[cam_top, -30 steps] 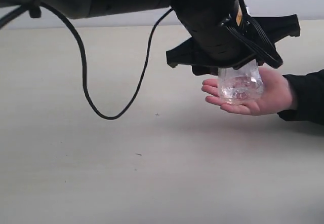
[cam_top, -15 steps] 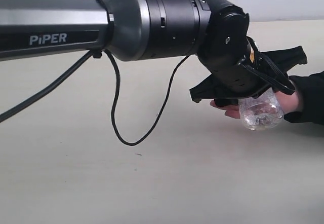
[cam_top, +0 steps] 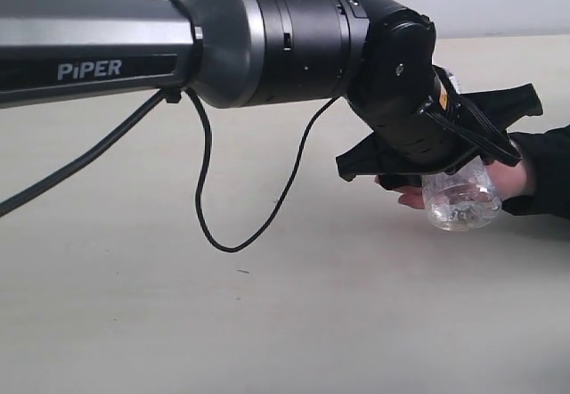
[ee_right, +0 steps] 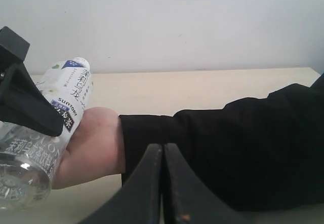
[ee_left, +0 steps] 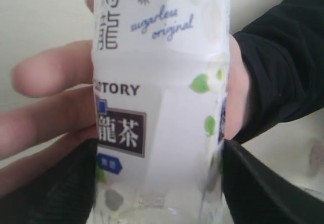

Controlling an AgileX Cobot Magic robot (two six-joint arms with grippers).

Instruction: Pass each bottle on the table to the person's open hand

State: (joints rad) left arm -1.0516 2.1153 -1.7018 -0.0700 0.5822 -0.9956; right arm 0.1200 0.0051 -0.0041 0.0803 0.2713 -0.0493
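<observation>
The left end effector (ee_left: pixel 159 183) is clamped on the bottle (cam_top: pixel 460 202), one black finger on each side of its white floral label. The bottle lies tilted against the palm of the open hand (ee_right: pixel 91 143), clear base towards the exterior camera and cap end raised, low over the tabletop (cam_top: pixel 267 323). The right end effector (ee_right: pixel 163 183) hangs near the black sleeve (ee_right: pixel 228 148), its fingers pressed together on nothing.

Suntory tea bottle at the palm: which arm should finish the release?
Left. Its tool grips the Suntory tea bottle, which lies against the person's open hand. The right tool is shut, empty, near the black sleeve.
</observation>
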